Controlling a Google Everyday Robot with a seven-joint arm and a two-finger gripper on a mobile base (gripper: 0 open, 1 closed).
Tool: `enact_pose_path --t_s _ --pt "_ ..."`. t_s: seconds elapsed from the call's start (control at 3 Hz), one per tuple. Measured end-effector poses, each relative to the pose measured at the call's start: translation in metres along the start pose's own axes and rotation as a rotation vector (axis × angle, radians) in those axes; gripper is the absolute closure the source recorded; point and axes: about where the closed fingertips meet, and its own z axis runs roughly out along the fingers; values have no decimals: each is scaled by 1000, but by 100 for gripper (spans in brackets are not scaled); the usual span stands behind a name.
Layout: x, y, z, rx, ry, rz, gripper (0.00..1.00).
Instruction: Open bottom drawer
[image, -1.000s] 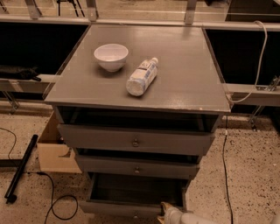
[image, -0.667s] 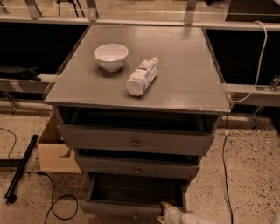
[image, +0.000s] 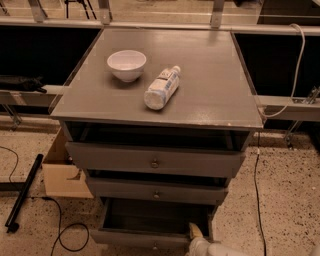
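The grey three-drawer cabinet (image: 160, 90) fills the middle of the camera view. The bottom drawer (image: 145, 237) is pulled out toward me, its dark inside showing, its small knob (image: 155, 246) at the lower frame edge. The top drawer (image: 155, 161) and middle drawer (image: 156, 192) stand slightly out. My gripper (image: 196, 237) is at the bottom edge, at the right end of the bottom drawer's front; a yellowish fingertip (image: 194, 230) rests by the front's top rim.
A white bowl (image: 127, 65) and a plastic bottle on its side (image: 162, 87) lie on the cabinet top. A cardboard box (image: 62, 172) stands left of the cabinet. A black bar (image: 22, 192) and cables (image: 67, 235) lie on the speckled floor.
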Motion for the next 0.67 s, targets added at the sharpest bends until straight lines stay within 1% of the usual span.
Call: enact_pose_path --t_s 0.33,0.67 --pt "0 0 0 0 0 0 19" --pt "0 0 0 0 0 0 42"
